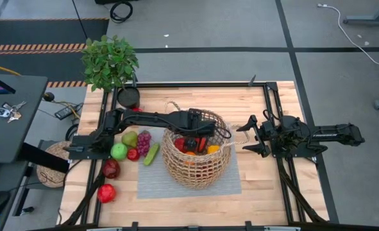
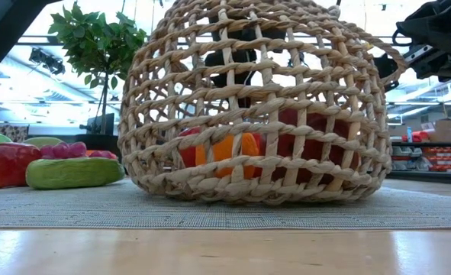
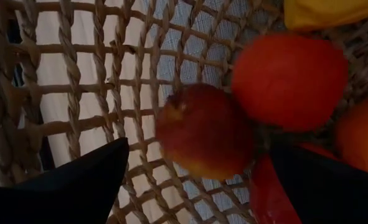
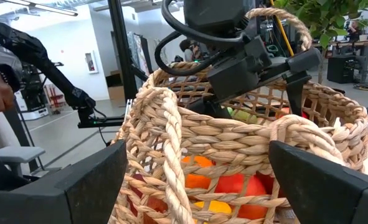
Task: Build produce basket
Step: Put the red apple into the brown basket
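The wicker basket (image 1: pixel 195 157) stands on a grey mat (image 1: pixel 151 183) at mid-table. My left gripper (image 1: pixel 192 142) reaches down into it and is open. Its fingers (image 3: pixel 78 186) stand on either side of a red apple (image 3: pixel 205 130) that lies on the basket's bottom beside a red-orange fruit (image 3: pixel 289 81), an orange (image 3: pixel 361 137) and a lemon (image 3: pixel 327 12). More produce lies on the table left of the basket: a pear (image 1: pixel 129 138), grapes (image 1: pixel 143 142), a cucumber (image 1: pixel 151 154), a green apple (image 1: pixel 118 151) and two red apples (image 1: pixel 106 192). My right gripper (image 1: pixel 250 136) waits open just right of the basket, pointing level at it.
A leafy potted plant (image 1: pixel 109 61) and a black pot (image 1: pixel 129 96) stand at the table's far left corner. The basket's loop handle (image 4: pixel 165 124) rises close in front of my right gripper. Bare wood lies near the table's front edge.
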